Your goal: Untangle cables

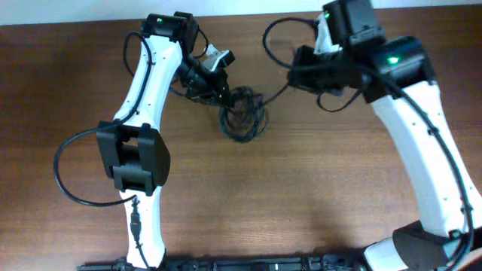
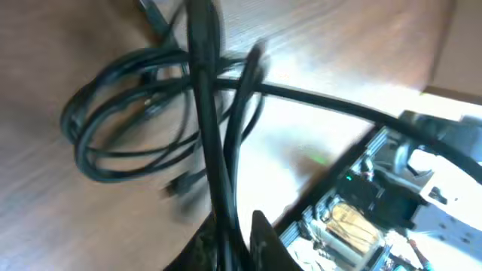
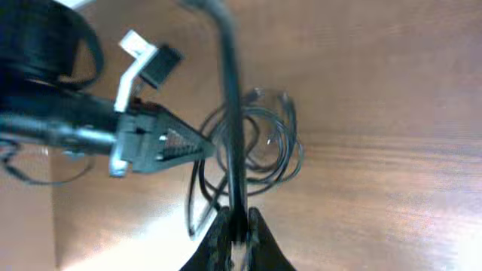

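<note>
**Cables: a coil between two claws, each pinching a strand**

The cables [image 1: 242, 119] lie as a tight coil on the counter [image 1: 301, 188], right at the tips of the left claw [image 1: 224, 92] and farther out ahead of the right claw [image 1: 295, 75]. The right claw is nipped almost shut on one strand that runs straight from its tips to the coil. The left claw, though blurred, looks closed on another strand. The left claw is the nearer one, so drawing the right claw away along its strand's line seems the likely move.
</note>
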You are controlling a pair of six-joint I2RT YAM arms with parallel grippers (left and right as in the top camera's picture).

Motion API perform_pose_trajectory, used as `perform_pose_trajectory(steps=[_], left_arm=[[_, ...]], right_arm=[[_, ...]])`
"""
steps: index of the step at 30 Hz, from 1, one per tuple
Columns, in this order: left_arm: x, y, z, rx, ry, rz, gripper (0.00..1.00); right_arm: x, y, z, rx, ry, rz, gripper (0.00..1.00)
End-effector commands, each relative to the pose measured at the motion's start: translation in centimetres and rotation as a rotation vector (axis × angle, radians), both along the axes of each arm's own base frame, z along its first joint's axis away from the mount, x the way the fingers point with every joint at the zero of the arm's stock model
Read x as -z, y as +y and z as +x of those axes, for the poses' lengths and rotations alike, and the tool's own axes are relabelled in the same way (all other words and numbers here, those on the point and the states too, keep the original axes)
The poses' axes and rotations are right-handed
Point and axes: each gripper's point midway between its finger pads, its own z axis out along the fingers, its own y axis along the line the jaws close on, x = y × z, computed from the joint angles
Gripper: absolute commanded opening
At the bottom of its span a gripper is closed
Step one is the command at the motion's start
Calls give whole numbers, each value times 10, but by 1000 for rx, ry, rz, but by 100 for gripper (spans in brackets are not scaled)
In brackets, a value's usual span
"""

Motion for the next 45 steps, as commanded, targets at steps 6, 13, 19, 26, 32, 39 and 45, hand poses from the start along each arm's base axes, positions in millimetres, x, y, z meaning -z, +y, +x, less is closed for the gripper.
perform_pose_trajectory(steps=[6,13,19,26,32,39,45], left_arm=[[4,18,18,-88,-55,130,33],[5,18,15,-79,-51,147,53],[34,3,-14,18,-23,358,61],[69,-22,-35,99,-4,370,40],[46,-23,-27,85,-31,351,0],[-118,-30,14,-19,-449,171,0],[-269,-4,13,-157,-936,-6,0]], right_arm=[[-4,-4,5,13,-31,-47,4],[45,-5,4,8,137,-109,59],[73,-8,15,24,195,-160,97],[79,-115,35,294,213,-311,98],[79,-180,38,455,243,-295,98],[79,-186,38,469,245,-293,98],[79,-185,38,467,245,-293,98]])
